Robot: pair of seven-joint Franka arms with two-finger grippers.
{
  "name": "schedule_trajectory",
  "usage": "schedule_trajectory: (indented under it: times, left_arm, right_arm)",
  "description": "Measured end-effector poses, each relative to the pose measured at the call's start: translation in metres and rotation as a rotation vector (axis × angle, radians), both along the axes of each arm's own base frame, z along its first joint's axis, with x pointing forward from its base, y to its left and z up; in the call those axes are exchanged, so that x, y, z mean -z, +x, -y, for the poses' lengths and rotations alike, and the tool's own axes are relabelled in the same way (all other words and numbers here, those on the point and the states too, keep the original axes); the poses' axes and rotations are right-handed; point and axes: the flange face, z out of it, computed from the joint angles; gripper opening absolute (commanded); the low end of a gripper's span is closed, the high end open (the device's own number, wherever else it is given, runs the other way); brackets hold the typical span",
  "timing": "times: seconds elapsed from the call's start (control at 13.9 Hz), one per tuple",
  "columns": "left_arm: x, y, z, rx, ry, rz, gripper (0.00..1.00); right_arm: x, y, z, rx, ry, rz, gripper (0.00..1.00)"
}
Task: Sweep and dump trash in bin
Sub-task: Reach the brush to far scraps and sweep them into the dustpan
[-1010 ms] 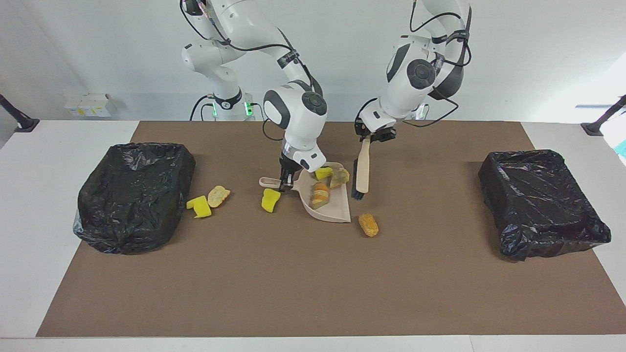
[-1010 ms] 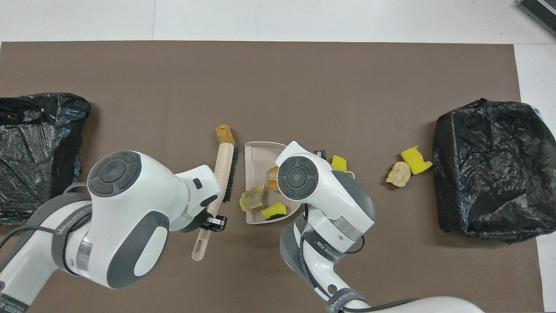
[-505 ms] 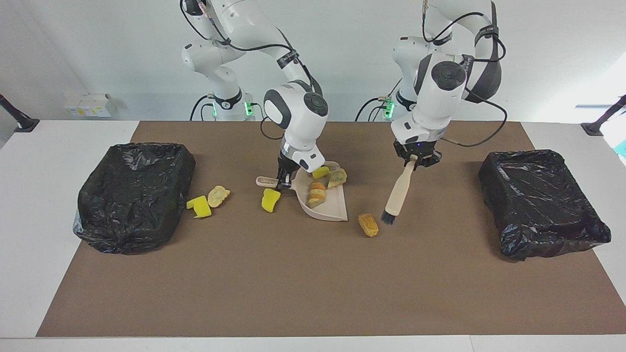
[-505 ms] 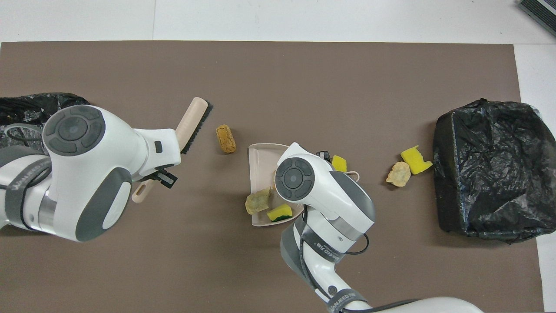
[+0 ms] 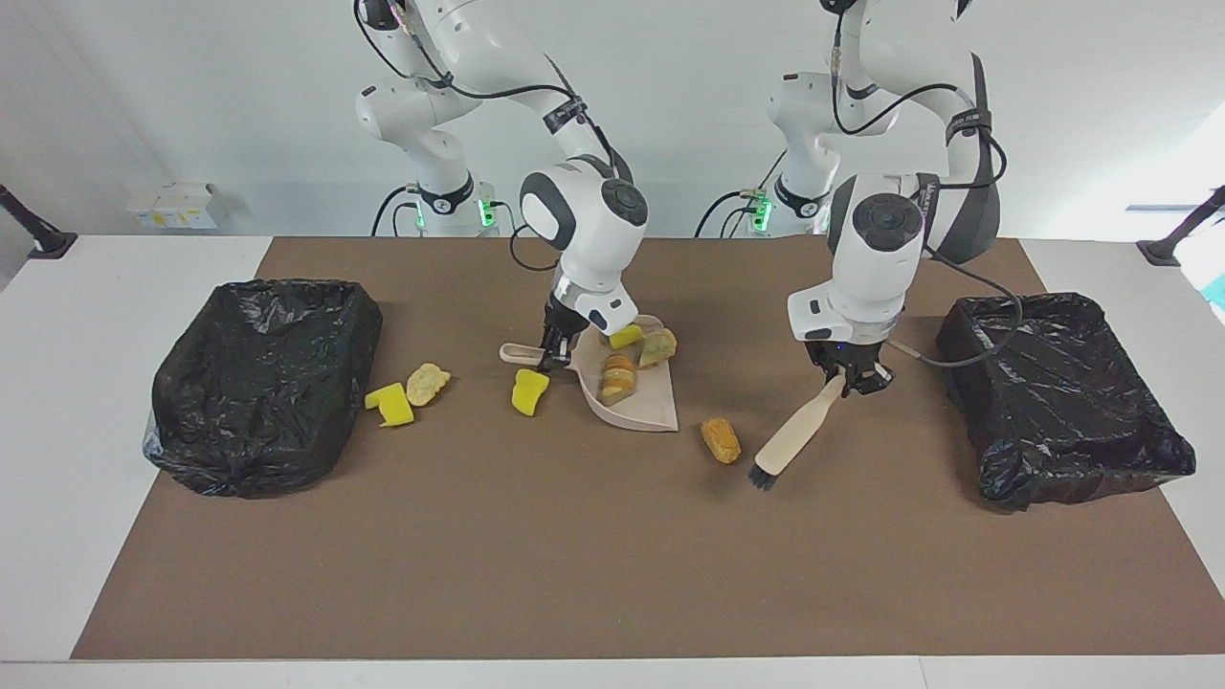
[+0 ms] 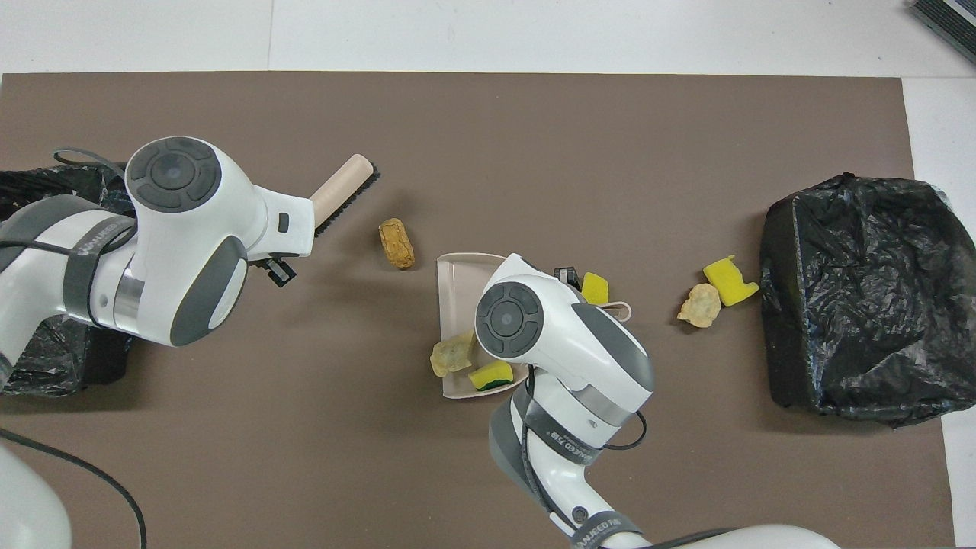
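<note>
My right gripper (image 5: 551,358) is shut on the handle of the beige dustpan (image 5: 643,410), which rests on the mat. In the pan lie a green-backed yellow sponge (image 6: 490,375), a pale pastry (image 6: 453,354) and an orange bun (image 5: 617,375). My left gripper (image 5: 844,380) is shut on the handle of the beige brush (image 5: 796,436). The brush slants down, its black bristles low beside an orange-brown pastry (image 5: 720,440), toward the left arm's end. A yellow sponge (image 5: 528,392) lies beside the pan's handle. Another yellow sponge (image 5: 390,404) and a pale pastry (image 5: 427,383) lie by the bin at the right arm's end.
A black-lined bin (image 5: 258,383) stands at the right arm's end of the brown mat, and another (image 5: 1062,392) stands at the left arm's end, close to my left arm. The bins also show in the overhead view (image 6: 862,297) (image 6: 46,358).
My left arm has swung the brush away from the dustpan toward the left arm's end, then lowered it beside the orange-brown pastry. The dustpan shifted slightly; loose trash stayed put.
</note>
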Motion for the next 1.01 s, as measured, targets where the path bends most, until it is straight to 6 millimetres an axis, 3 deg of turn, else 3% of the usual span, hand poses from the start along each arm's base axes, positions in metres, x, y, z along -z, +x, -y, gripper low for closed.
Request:
schedule_trajectory:
  times: [0.22, 0.5, 0.72, 1.01]
  left_arm:
    - [0.025, -0.006, 0.007, 0.019, 0.010, -0.043, 0.00]
    - [0.053, -0.031, 0.013, 0.035, 0.034, -0.114, 0.00]
    - [0.054, -0.061, 0.020, 0.000, 0.063, -0.168, 0.00]
    - [0.051, -0.096, 0.045, -0.129, 0.036, -0.252, 0.00]
  right_arm:
    - [0.000, 0.000, 0.000, 0.000, 0.000, 0.000, 0.00]
    - [0.000, 0.000, 0.001, 0.002, -0.001, 0.000, 0.00]
    - [0.000, 0.000, 0.001, 0.003, -0.001, 0.000, 0.00]
    - [0.002, 0.001, 0.003, 0.005, 0.001, 0.000, 0.00]
